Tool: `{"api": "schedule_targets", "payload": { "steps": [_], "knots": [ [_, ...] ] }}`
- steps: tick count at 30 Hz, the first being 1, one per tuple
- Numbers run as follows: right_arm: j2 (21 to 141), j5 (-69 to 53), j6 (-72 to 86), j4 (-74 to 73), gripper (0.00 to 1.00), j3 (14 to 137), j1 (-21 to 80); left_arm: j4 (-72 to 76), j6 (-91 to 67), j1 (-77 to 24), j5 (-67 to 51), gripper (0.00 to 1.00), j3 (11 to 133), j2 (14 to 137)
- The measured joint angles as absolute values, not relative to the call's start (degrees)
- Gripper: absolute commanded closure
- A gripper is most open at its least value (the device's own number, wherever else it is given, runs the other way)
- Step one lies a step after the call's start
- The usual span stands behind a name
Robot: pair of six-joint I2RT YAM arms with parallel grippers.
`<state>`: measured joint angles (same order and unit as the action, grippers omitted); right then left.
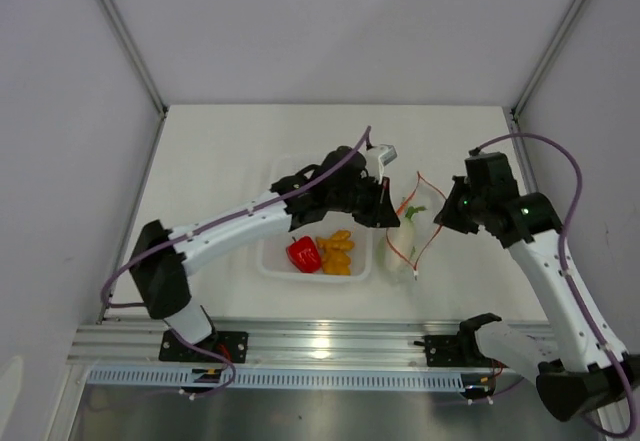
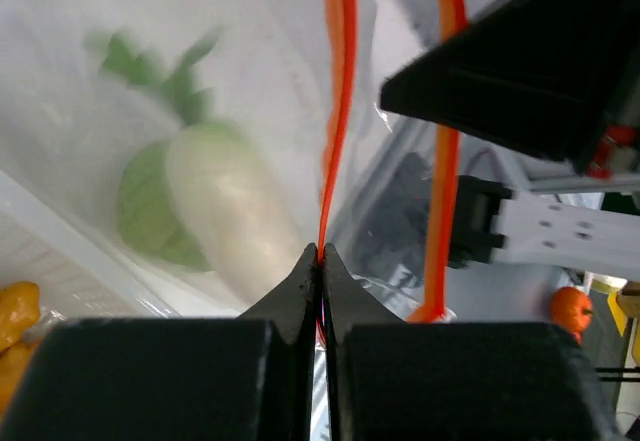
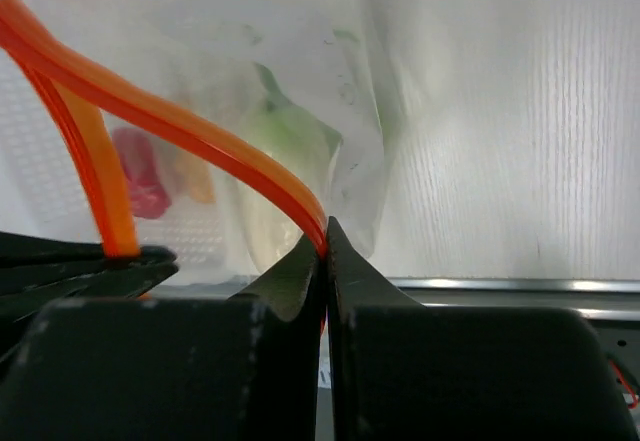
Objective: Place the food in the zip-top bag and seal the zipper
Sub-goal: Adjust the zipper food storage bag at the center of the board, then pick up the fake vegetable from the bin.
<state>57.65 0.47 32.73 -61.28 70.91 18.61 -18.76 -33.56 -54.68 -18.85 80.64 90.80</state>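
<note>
The clear zip-top bag (image 1: pixel 408 243) hangs between my two grippers, its mouth held apart. My left gripper (image 1: pixel 386 204) is shut on the left side of the orange-red zipper (image 2: pixel 337 111). My right gripper (image 1: pixel 447 213) is shut on the right side of the zipper (image 3: pixel 200 131). Inside the bag lie the white radish (image 2: pixel 235 211) and the green cabbage (image 2: pixel 145 201); they also show in the right wrist view (image 3: pixel 285 146). The red bell pepper (image 1: pixel 304 254) and the orange-yellow lumpy piece (image 1: pixel 337 252) lie in the clear tray (image 1: pixel 275 176).
The rigid clear tray stands left of the bag, under my left arm. Pink and purple pieces show blurred through the plastic in the right wrist view (image 3: pixel 140 176). A metal rail (image 1: pixel 320 341) runs along the near table edge.
</note>
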Motion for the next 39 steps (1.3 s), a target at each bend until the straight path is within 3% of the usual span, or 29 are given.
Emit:
{"api": "schedule_targets", "payload": {
  "steps": [4,7,14,21,24,25,27,29,33,34,39],
  "knots": [
    [63.26,0.69,31.88,-61.82,1.0,68.53,18.24,-19.09,-33.45,-54.08,-19.2,0.99,76.9,96.31],
    [62.43,1.02,31.68,-64.58,1.0,72.51,18.24,-18.61,-33.5,-54.52,-18.48,0.98,71.85,92.42],
    [57.06,1.08,31.46,-65.06,1.0,80.42,18.15,-14.28,-33.63,-55.46,-18.02,0.98,72.53,81.69],
    [59.31,1.67,31.38,-65.82,1.0,77.93,18.13,-13.02,-34.44,-55.46,-18.7,0.83,74.0,86.65],
    [60.05,2.55,31.16,-65.95,1.0,77.65,18.13,-13.5,-34.26,-55.33,-18.74,0.7,74.54,89.73],
    [60.1,2.7,31.05,-65.95,1.0,77.65,18.13,-13.61,-34.26,-55.29,-18.76,0.57,74.7,90.59],
    [60.16,2.81,30.96,-65.91,1.0,77.65,18.13,-14.02,-34.2,-55.16,-18.7,0.46,74.76,91.68],
    [60.4,2.81,30.87,-65.78,1.0,77.65,18.13,-14.63,-33.82,-54.96,-18.39,0.29,74.76,91.96],
    [61.3,2.76,30.79,-65.36,1.0,77.65,18.13,-14.83,-32.45,-54.7,-16.05,0.17,74.74,90.91],
    [61.58,2.72,30.79,-65.23,1.0,77.65,18.13,-14.9,-32.01,-54.61,-14.94,0.01,74.67,90.11],
    [62.3,2.52,30.72,-64.75,1.0,77.65,18.13,-17.26,-30.13,-53.71,-6.81,0.01,73.84,80.86]
  ]
}}
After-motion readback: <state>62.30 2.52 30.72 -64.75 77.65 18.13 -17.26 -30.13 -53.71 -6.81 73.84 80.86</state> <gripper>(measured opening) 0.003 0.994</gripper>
